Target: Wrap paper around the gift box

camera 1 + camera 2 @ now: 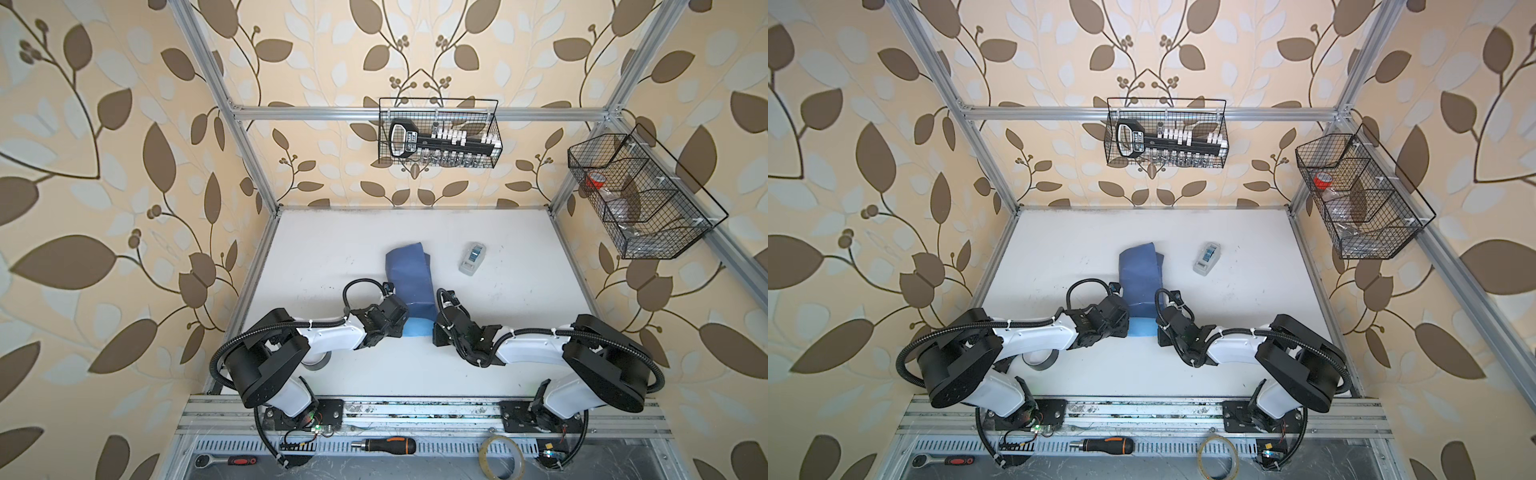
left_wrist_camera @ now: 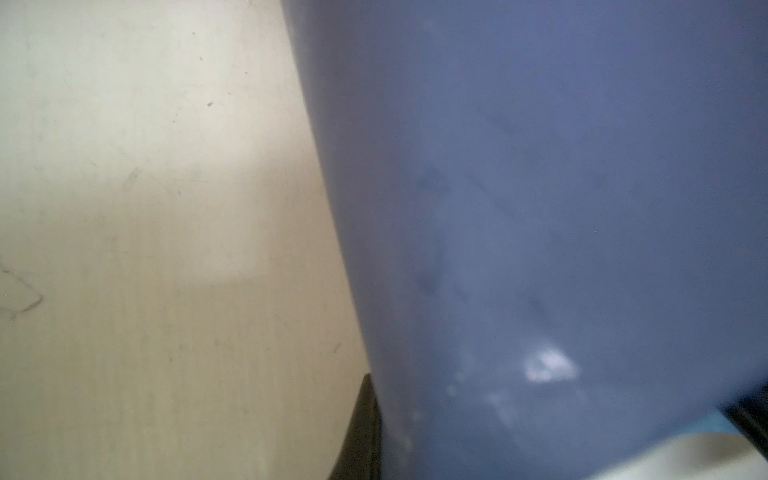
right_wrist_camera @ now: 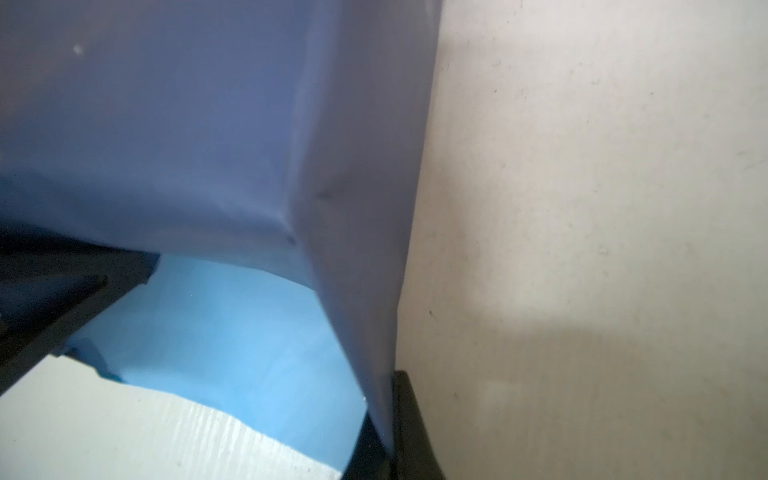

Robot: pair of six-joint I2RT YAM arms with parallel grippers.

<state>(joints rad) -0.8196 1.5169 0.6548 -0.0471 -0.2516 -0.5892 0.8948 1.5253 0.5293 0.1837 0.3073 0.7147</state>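
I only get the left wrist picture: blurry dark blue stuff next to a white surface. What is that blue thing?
Observer: It's paper, folded up into a long raised band that runs front to back in the middle of the table. Whatever is under it is hidden.
Operator: Is the other arm doing anything with it?
Observer: Yes. The right hand is shut on the paper's other side edge, near the front end. A light blue flap lies flat on the table there.
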